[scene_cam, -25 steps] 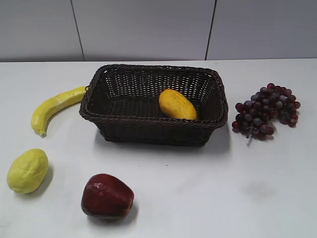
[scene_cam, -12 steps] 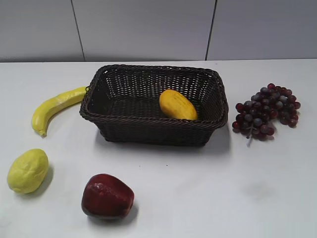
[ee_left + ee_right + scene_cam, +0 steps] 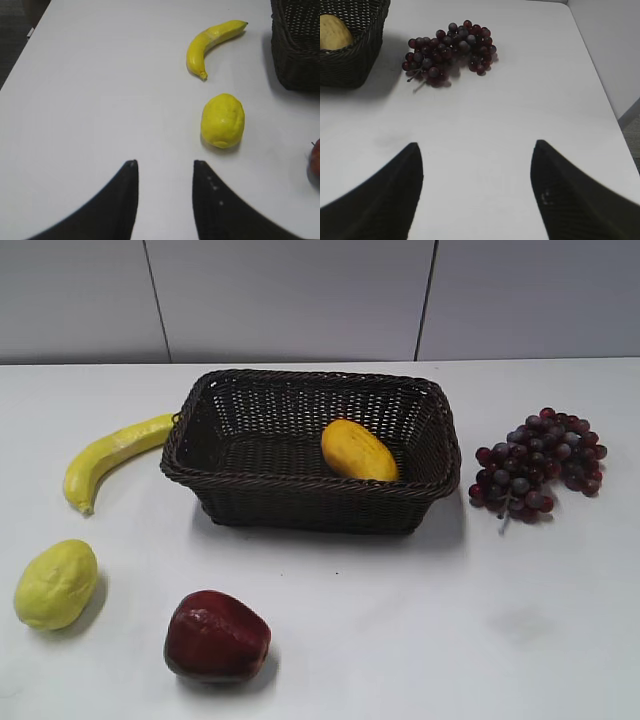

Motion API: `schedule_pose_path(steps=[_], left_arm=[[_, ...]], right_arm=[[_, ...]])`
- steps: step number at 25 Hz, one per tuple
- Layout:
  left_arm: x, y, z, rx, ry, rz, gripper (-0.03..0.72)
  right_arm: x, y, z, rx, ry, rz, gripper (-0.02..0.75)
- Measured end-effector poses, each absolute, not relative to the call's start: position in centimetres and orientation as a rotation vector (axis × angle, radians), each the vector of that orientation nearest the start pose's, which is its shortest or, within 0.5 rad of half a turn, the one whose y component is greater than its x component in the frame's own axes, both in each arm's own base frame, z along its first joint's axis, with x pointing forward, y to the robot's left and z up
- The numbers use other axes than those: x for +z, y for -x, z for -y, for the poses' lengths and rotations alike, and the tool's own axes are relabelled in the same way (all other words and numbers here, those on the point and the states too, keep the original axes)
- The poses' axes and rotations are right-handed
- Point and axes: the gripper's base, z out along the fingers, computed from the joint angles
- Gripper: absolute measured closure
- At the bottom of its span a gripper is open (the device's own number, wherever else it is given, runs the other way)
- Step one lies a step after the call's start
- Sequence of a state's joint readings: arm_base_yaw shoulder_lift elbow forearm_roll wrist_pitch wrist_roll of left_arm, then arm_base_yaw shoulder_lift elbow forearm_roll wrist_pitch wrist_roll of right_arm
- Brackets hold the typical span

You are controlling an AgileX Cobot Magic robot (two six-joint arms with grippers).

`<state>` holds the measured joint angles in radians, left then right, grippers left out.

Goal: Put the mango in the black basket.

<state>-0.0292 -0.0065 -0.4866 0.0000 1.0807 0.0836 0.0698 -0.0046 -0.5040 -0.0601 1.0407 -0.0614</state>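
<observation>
- Mango (image 3: pixel 358 450) lies inside the black basket (image 3: pixel 300 502), on its floor, right-of-centre, leaning toward the front-right wall; tilted, long axis running back-left to front-right in the exterior view.
- Right wrist view catches only a slice of the mango (image 3: pixel 334 32) over the basket (image 3: pixel 350 62) rim, top-left corner of the pic.
- Basket sits mid-table, long side facing the ext. cam; braided rim all visible.
- Table (image 3: pixel 420 620) is white, w/ a grey panelled wall (image 3: pixel 300 300) behind.
- Banana (image 3: pixel 108 455) lies left of the basket, its far tip at or just touching the basket's left rim; can't tell which from this angle.
- Lemon (image 3: pixel 56 583) front-left, well apart from the basket; red apple (image 3: pixel 216 635) near the front edge, right of the lemon.
- Grapes (image 3: pixel 540 463) just right of the basket, not touching it.
- Left gripper (image 3: pixel 164 172): fingers apart w/ a moderate gap, nothing between them, hanging over bare table; lemon (image 3: pixel 223 121) ahead-right of it, banana (image 3: pixel 212 45) further on, basket corner (image 3: pixel 296 45) at top right, sliver of apple (image 3: pixel 315 159) at right edge.
- Right gripper (image 3: pixel 476 152): jaws spread wide, empty, above bare table; grapes (image 3: pixel 449 49) ahead of it, clear of both fingers.
- Neither arm shows in the ext. view.
</observation>
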Motion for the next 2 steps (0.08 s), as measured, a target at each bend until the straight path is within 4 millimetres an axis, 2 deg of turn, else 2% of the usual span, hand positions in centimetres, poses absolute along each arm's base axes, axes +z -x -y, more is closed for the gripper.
schedule_pose_path(steps=[2], left_arm=[[27.19,0.52,-0.02,0.033,-0.117,-2.068,0.416]], right_arm=[[28.01,0.5,0.51,-0.066,0.13,-2.011,0.215]])
